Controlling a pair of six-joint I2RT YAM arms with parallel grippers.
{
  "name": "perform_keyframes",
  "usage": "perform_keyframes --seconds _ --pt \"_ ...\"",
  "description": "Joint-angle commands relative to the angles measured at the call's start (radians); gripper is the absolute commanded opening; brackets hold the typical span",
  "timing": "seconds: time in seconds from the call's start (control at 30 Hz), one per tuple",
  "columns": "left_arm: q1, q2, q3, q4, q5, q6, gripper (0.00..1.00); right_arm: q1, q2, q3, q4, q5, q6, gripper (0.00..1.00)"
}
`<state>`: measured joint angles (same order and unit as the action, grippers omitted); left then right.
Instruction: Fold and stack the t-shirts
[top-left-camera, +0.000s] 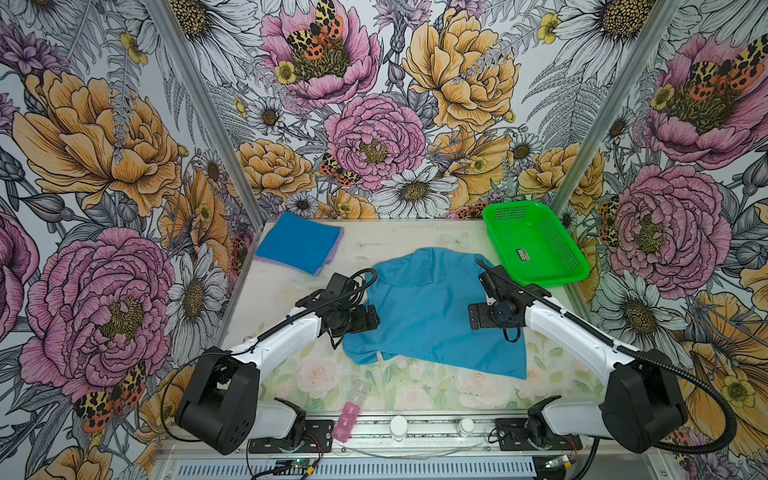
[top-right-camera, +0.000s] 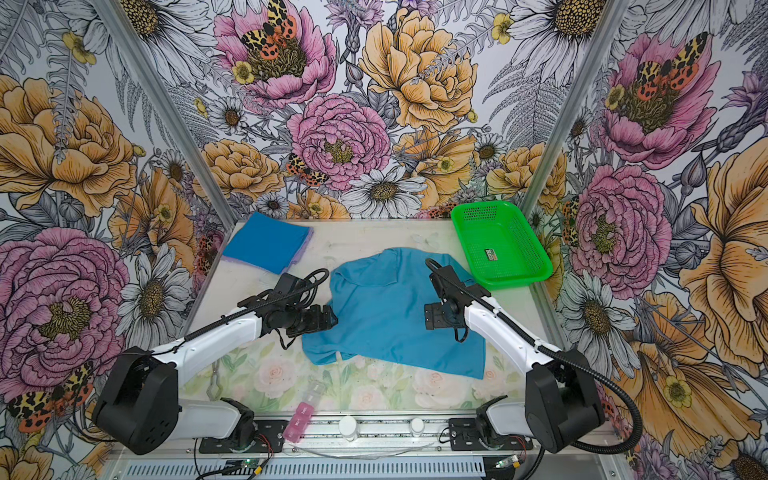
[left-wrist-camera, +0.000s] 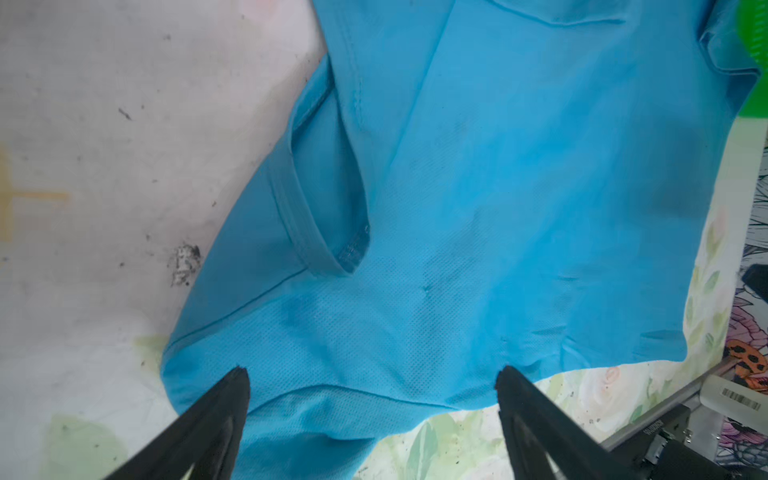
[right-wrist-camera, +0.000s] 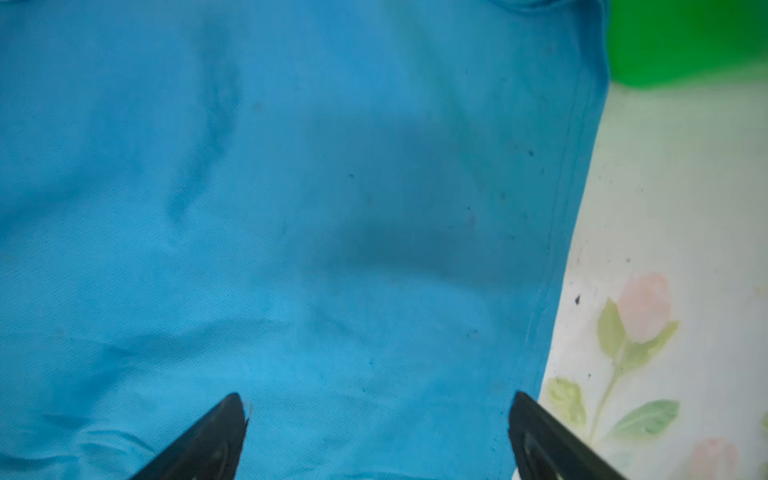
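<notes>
The pale floral-printed table (top-left-camera: 395, 237) fills the lower middle of both top views. At its centre lies the teal-blue t-shirt (top-left-camera: 432, 316), a rumpled fine-mesh knit spread roughly flat. Right of centre sits a green plastic mesh basket (top-left-camera: 559, 239); left of centre, a square stack of folded shirts (top-left-camera: 299, 243), deep blue over lavender. The left gripper (left-wrist-camera: 370, 374) and the right gripper (right-wrist-camera: 376, 399) hover above the teal cloth, tapered black jaws wide apart, empty.
</notes>
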<state>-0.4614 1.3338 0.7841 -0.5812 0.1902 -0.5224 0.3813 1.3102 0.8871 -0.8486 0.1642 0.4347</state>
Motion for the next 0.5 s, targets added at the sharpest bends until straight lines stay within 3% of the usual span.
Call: perform_keyframes --seconds 0.0,0.13,0.27,0.47 --pt "-0.046 -0.070 -0.046 -0.037 -0.111 -0.078 0.92 0.006 -0.105 -0.074 0.022 0.055 0.161 0.99" --pt "-0.101 -0.149 -0.090 -0.107 -0.180 -0.126 0.91 0.005 -0.162 -0.146 0.030 0.059 0.241 1.00" --pt "-0.122 -0.204 -0.130 -0.126 -0.171 -0.161 0.90 -0.008 -0.128 -0.175 0.052 0.057 0.281 0.99" --pt "-0.179 -0.143 -0.149 -0.080 -0.161 -0.198 0.87 -0.050 -0.030 -0.187 0.182 -0.020 0.276 1.00"
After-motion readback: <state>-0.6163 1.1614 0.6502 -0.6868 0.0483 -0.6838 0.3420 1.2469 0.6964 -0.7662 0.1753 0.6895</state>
